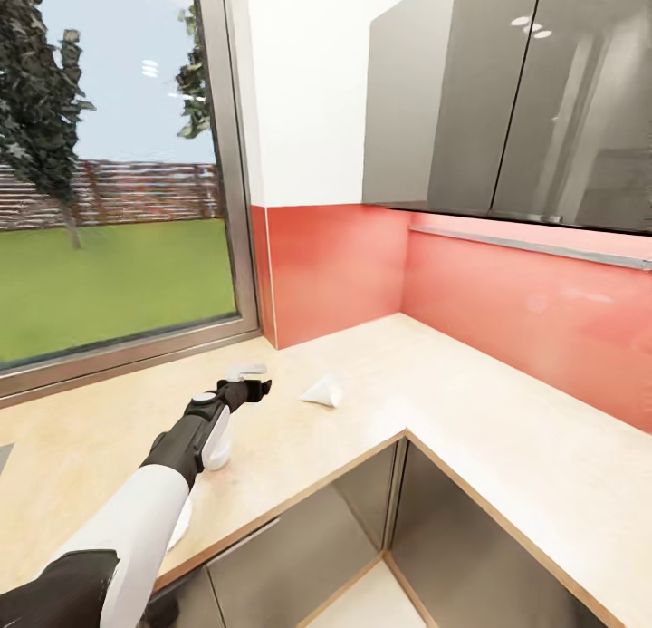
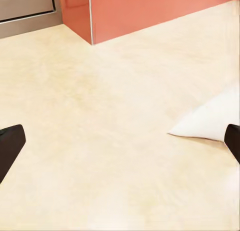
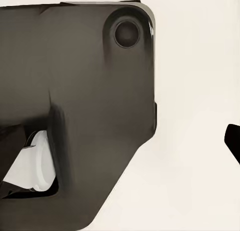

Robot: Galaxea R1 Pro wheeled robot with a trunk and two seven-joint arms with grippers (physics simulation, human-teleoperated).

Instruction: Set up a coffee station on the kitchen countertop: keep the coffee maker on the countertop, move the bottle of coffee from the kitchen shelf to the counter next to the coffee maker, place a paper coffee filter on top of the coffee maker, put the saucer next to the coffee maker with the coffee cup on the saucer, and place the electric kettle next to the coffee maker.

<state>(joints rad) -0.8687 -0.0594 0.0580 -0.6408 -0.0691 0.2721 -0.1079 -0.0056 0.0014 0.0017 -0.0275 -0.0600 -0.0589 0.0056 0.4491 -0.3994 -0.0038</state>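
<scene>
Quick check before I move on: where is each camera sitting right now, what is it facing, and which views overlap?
Head: on the robot's head, looking down over the corner countertop and window; left arm and left gripper show.
Left wrist: near that gripper, facing the countertop; two dark fingertips wide apart.
Right wrist: on the right arm, facing a dark robot part up close.
Shared: head and left wrist both show the paper filter.

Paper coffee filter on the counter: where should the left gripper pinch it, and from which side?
The paper coffee filter lies flat as a cone, tip toward the left gripper. Probably best to come from above and pinch the raised, wider open end, since the tip hugs the countertop.
</scene>
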